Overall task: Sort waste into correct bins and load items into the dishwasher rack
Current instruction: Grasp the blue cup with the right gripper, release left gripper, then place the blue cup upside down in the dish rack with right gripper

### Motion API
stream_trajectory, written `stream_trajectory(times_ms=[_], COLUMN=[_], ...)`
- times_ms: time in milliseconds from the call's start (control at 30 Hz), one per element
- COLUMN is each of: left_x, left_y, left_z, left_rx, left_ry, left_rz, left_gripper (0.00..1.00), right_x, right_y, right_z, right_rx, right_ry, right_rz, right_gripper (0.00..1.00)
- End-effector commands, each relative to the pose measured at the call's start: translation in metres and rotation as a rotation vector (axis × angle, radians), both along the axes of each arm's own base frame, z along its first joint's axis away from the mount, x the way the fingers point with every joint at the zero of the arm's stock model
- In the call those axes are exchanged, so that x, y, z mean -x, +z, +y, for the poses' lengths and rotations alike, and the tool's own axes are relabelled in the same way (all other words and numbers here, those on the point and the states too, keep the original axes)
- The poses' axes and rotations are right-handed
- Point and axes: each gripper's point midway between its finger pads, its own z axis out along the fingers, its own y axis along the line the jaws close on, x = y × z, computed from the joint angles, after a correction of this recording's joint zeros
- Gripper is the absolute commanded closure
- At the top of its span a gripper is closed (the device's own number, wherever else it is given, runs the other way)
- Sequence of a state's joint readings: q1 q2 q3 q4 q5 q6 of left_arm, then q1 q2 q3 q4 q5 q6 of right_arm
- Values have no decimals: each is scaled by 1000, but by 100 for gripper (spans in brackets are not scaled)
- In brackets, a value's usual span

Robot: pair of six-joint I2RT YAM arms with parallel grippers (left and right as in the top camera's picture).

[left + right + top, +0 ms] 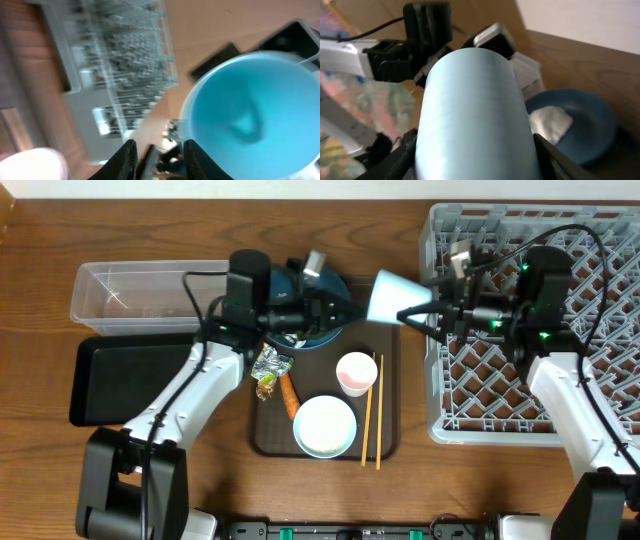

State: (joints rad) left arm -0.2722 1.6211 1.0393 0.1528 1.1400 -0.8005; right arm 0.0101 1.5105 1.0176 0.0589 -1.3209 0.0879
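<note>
Wooden chopsticks [379,420] number two, beside one pink cup [356,373] and one white bowl [325,426].

Standing here, I can't read any writing, label, brand or number on anything. The crumpled yellow-green and silver foil wrapper [270,368] lying on the brown rectangular serving tray [391,405] shows patches of printed colour. They are too small and too creased to make out a word.

I count two bowls [325,426], two cups [356,372], two chopsticks [370,410], one foil wrapper [270,363], one carrot stick [289,393], two bins [130,290], one rack [600,390]
</note>
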Motion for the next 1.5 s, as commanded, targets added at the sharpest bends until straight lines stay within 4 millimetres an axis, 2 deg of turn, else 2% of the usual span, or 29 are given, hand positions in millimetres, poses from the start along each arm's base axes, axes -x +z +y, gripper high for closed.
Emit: stream_trajectory(times_ms=[0, 167, 300, 433, 633, 733, 900, 1067, 1233, 1367, 1467], left_x=[-22, -33, -28, -19, -2, 7, 15, 15, 15, 15, 15], left_y=[-9, -45, -57, -47, -22, -16, -19, -19, -19, -19, -19], left_z=[28, 86, 135, 177, 224, 237, 247, 247, 247, 247, 247], left_rx=[-127, -377, -569, -717, -875, -922, -969, -969, -969, -969, -968], left_ry=[98, 260, 377, 478, 649, 694, 713, 713, 713, 713, 712], left_rz=[-156, -130, -103, -130, -155, -153, -122, -123, -122, -122, -122], left_gripper=[68, 68, 67, 67, 67, 67, 67, 67, 67, 67, 67], right_x=[-15, -31, -40, -45, -42, -35, -12, 20, 46, 68, 74], right_y=[7, 13, 19, 17, 2, -8, -22, -17, -16, -33, -47], right_z=[-18, -47, -78, -112, -163, -191, -242, -286, -323, -360, -380], right_rx=[1, 12, 20, 45, 105, 171, 372, 545, 648, 726, 732], right_ry=[-87, -221, -348, -499, -737, -867, -1113, -1315, -1469, -1598, -1635], right_rz=[14, 16, 31, 84, 201, 254, 395, 529, 605, 718, 781], right_gripper=[51, 57, 61, 59, 61, 60, 60, 60, 61, 61, 62])
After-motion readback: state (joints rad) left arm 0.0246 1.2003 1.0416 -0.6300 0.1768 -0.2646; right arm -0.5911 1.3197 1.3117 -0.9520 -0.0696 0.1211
